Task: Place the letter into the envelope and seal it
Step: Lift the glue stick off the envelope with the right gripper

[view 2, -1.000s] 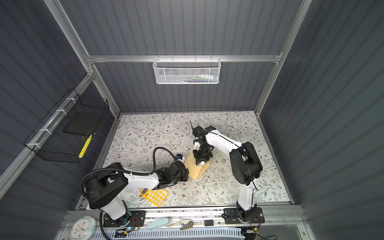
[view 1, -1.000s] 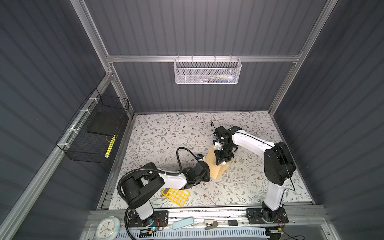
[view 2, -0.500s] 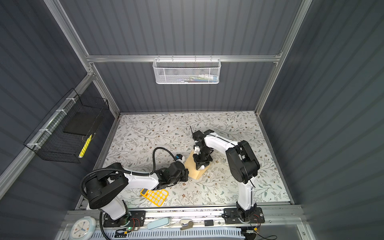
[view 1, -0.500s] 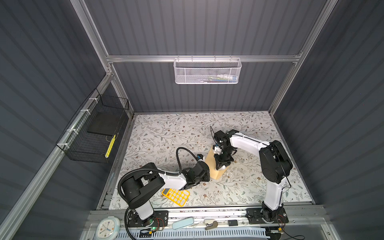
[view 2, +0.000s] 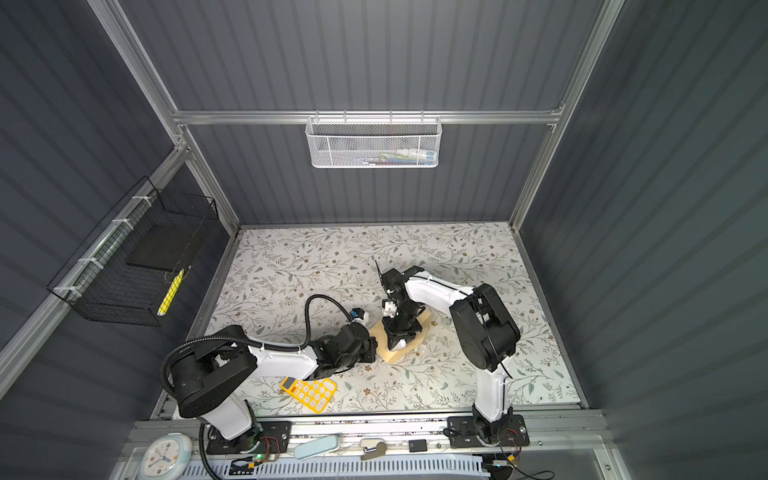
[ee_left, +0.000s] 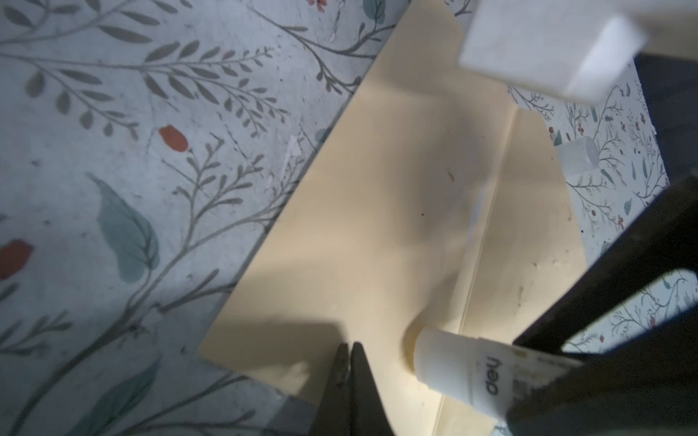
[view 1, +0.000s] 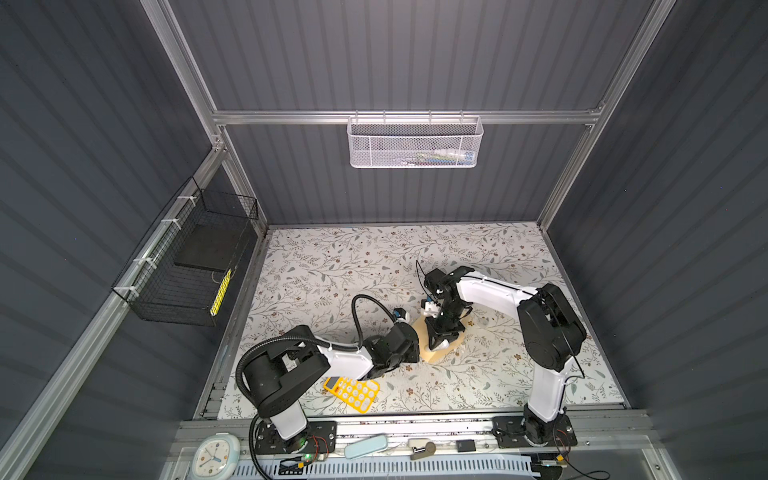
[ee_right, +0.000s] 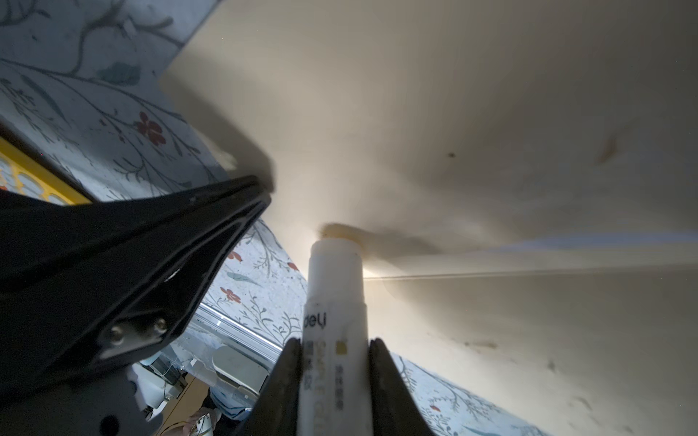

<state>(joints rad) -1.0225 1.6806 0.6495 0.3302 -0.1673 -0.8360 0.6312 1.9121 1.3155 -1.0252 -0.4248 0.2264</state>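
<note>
While R jaws grip glue stick (ee_right: 334, 302), tip on envelope (ee_left: 377, 207), L jaws press shut at its edge; slip there could drag it, smear glue.

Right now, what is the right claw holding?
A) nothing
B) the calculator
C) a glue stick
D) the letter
C: the right claw is closed on the glue stick, whose tip is against the envelope.

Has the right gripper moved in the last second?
Yes. The right gripper, jaws shut on the glue stick, has slid along the envelope toward its near corner, closer to the calculator.
</note>
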